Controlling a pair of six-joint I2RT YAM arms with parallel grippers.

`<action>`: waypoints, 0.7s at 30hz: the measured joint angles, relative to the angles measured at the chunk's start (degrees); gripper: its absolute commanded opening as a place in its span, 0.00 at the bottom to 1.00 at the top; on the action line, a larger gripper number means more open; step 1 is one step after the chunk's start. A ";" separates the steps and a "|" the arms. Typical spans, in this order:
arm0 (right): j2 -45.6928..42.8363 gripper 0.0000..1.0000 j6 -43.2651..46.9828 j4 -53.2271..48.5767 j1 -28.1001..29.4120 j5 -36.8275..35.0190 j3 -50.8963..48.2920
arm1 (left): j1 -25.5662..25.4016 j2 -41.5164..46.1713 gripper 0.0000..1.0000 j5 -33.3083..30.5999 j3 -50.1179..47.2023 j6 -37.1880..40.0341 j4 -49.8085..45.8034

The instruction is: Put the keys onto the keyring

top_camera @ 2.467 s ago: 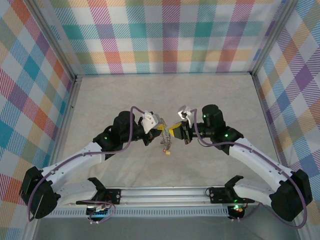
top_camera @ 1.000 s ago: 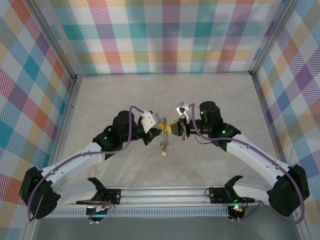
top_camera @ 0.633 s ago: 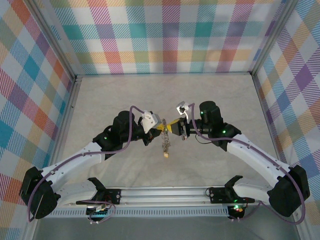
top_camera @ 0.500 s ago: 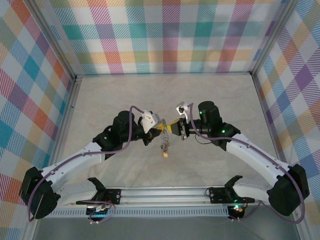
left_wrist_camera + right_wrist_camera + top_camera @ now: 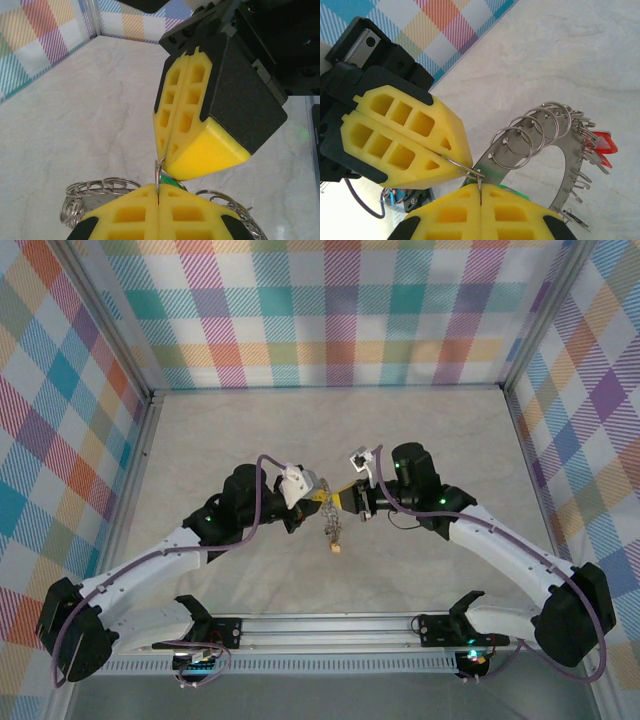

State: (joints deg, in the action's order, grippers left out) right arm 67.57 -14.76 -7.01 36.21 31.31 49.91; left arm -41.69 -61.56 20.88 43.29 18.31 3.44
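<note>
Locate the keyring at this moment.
In the top view the keyring hangs over mid-table, just below the spot where the shut left pincer and shut right pincer meet tip to tip.

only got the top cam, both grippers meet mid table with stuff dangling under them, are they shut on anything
observer: yes, the left gripper and right gripper are both shut, tips nipping one small wire ring.
operator: is the keyring there too
observer: the keyring is right by the right gripper's tips, a flat silvery band strung with many small rings.
operator: any tags
observer: red tags on its far side, and a green bit tucked between the two grippers.
</note>
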 measured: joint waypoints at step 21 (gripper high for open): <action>-8.13 0.28 17.40 -4.70 -0.28 0.09 0.15 | 0.00 4.66 0.00 4.79 -2.78 2.21 4.48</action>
State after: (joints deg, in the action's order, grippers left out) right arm 59.44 2.63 -11.70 35.92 31.40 50.06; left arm -41.69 -56.90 25.67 40.51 20.51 7.92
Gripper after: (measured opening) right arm 0.273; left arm 0.049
